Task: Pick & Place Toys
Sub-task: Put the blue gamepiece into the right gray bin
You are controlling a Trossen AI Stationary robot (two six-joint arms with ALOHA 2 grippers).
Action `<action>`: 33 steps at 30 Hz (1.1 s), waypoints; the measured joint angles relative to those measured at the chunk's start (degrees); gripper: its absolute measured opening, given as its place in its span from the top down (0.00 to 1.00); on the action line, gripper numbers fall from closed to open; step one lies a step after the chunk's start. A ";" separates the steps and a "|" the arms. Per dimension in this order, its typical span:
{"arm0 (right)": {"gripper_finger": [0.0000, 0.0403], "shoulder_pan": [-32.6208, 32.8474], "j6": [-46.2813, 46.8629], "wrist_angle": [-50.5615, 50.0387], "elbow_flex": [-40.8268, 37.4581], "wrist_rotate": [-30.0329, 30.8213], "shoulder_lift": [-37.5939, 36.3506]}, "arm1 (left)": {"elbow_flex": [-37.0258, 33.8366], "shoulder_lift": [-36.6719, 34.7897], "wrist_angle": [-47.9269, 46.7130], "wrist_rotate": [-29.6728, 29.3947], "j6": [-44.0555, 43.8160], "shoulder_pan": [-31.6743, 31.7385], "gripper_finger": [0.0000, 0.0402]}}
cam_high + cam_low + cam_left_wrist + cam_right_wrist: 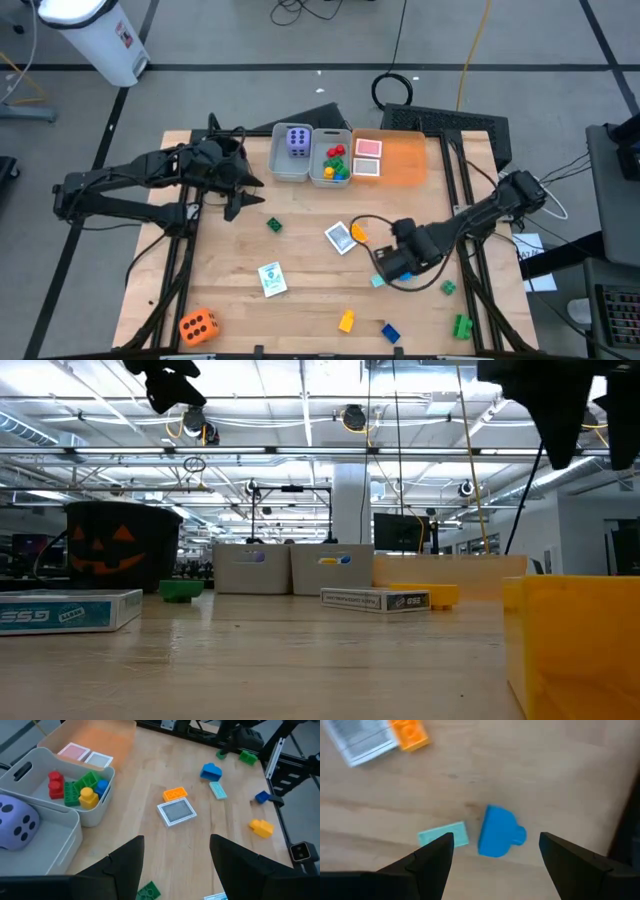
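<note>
A blue brick [497,832] lies on the wooden table beside a flat teal piece [444,835]. My right gripper [496,851] hangs above it, pointing down, open, one finger on either side of the brick and touching nothing. My left gripper [175,851] hovers open and empty near the table's far left, by the bins. One grey bin [275,160] holds a purple die [298,140]. The other bin [318,172] holds red, green, yellow and blue bricks [80,790]. Two cards [85,755] lie in the orange tray [405,158].
Loose on the table are a card [340,237] with an orange brick [358,232], a second card [272,278], a green brick [274,225], an orange die [198,325], a yellow brick [346,321], a blue brick [390,332] and green bricks [462,325].
</note>
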 joint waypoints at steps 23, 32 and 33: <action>0.30 0.24 -2.14 20.01 -16.87 -5.21 -0.06 | 0.00 0.00 0.22 -2.38 -3.41 0.00 0.42; 0.30 0.27 -2.05 28.36 -22.70 -7.55 -0.04 | 0.00 0.00 0.22 -2.38 -3.89 0.00 0.42; 0.30 0.24 -2.09 28.57 -22.90 -7.54 -0.04 | 0.00 0.00 0.20 -2.38 -4.13 0.00 0.42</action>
